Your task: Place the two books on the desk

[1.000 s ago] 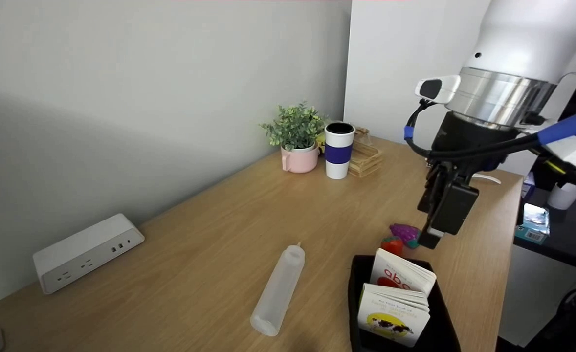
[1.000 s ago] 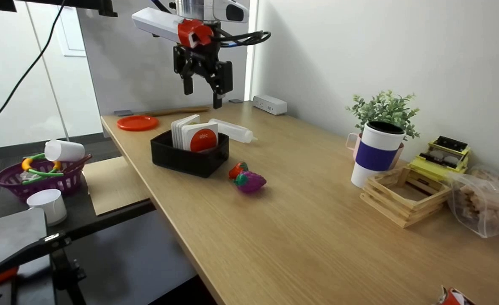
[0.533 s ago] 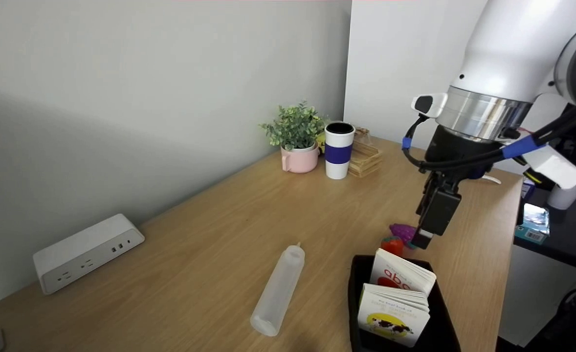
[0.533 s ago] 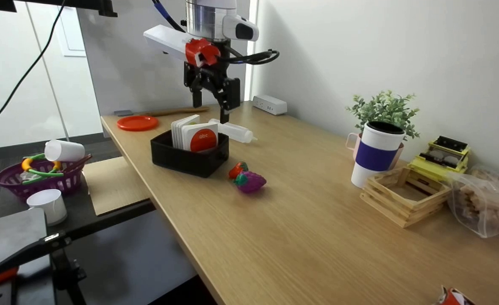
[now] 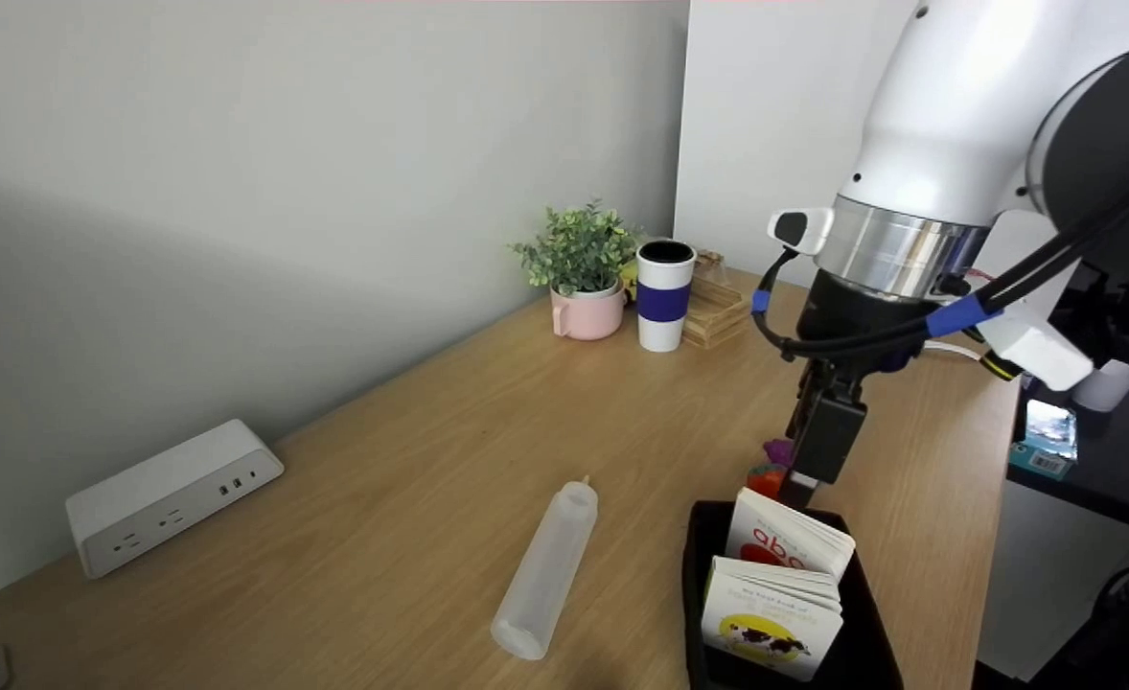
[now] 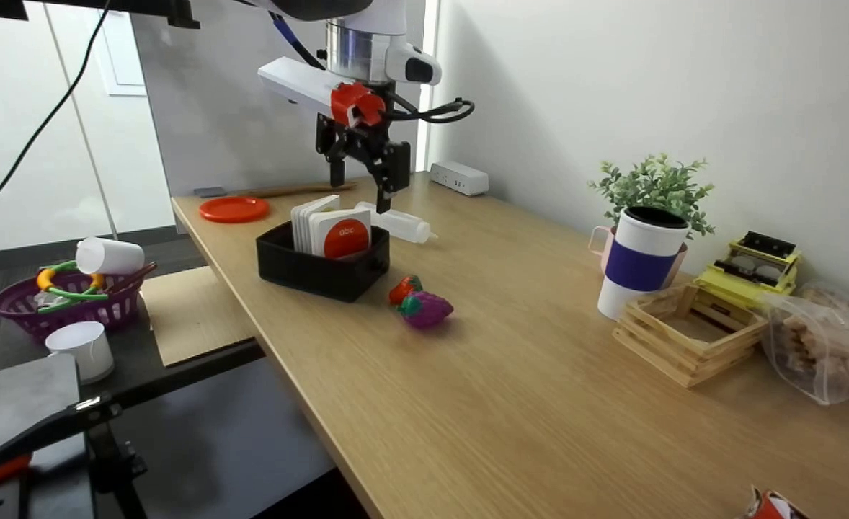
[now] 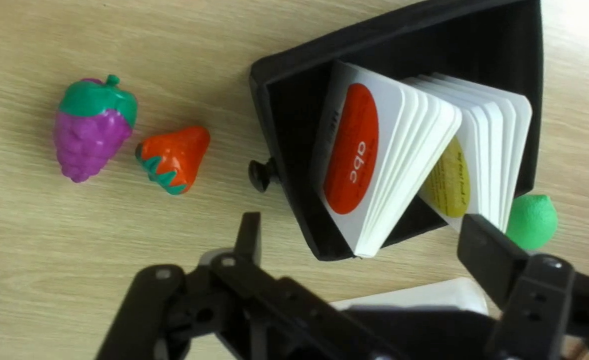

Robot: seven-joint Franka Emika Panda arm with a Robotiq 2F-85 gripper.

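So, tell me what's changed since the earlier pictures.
The open gripper has moved down and slightly right in an exterior view. Nothing was grasped or released. The abc book and the cow book stay in the black tray; the squeeze bottle hasn't moved either.

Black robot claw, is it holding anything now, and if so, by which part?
Nothing is held: the black claw is open, and the white red-oval book and white yellow-oval book both sit in the black box-shaped tray.

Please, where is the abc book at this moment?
In the wrist view, the abc book sits right of centre, inside the black tray, just left of the book with the yellow oval.
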